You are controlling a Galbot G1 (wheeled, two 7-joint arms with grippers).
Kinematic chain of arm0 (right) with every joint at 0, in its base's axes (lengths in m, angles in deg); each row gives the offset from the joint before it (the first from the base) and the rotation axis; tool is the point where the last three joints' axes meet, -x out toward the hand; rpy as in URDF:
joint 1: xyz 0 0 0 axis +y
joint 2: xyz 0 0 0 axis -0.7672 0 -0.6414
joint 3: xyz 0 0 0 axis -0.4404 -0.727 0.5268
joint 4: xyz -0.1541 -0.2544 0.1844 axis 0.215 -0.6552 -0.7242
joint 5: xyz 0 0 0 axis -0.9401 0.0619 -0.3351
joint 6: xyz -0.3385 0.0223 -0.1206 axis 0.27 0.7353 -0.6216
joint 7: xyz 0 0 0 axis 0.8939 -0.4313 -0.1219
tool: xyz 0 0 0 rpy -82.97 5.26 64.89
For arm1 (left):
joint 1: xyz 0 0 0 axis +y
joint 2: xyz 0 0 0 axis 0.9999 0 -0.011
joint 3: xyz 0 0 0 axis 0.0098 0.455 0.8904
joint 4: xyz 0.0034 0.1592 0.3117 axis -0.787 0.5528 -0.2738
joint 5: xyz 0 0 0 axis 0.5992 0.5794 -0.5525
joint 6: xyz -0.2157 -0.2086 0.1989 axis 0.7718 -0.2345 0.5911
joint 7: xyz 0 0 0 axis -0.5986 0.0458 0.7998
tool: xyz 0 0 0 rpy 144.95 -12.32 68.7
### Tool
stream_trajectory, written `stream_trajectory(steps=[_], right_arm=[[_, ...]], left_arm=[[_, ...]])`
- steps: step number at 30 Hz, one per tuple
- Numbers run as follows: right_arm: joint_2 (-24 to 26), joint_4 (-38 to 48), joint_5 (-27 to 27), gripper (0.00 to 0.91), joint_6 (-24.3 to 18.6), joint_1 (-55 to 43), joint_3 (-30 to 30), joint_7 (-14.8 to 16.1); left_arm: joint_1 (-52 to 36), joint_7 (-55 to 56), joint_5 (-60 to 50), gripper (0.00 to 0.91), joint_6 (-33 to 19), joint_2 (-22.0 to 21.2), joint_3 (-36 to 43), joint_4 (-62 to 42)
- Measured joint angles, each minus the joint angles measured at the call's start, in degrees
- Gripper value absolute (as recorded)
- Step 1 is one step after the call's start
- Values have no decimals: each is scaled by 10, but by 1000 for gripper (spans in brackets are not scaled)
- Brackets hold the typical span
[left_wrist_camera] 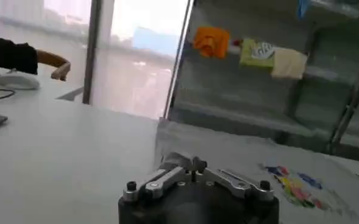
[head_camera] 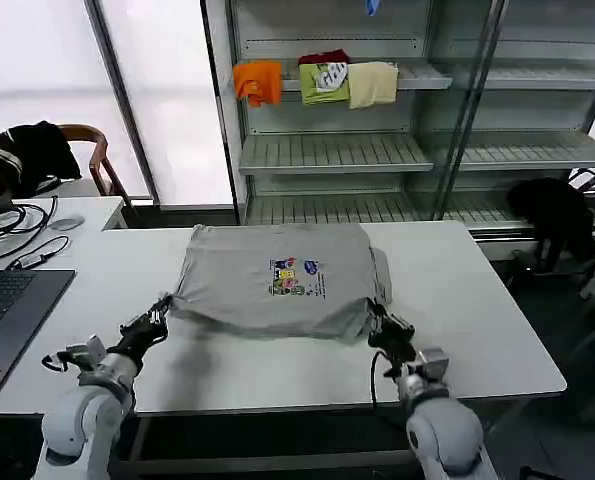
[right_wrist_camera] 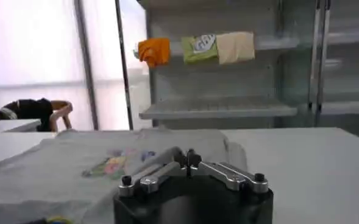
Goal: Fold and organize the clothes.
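The soft, light grey cotton T-shirt [head_camera: 275, 280] is being pinched at its near corners by closed left gripper [head_camera: 161, 316] and right gripper [head_camera: 379, 322].

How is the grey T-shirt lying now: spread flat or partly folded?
Partly folded: the grey T-shirt forms a compact rectangle with sleeves tucked in, print facing up.

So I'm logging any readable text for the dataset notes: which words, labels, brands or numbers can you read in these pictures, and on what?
None can be read.
T-shirt chest print: multicoloured figures with tiny lettering, too small to read.
Green folded garment on the shelf: a pale graphic, too blurred to read.
Laptop keys: markings too small to read.
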Motion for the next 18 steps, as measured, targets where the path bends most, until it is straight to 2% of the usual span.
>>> stream_trajectory(steps=[18], right_arm=[[-50,219,-33,0,-11,-191,-6,20]], left_arm=[[-115,-11,-26,0,-11,-7,29,-137]])
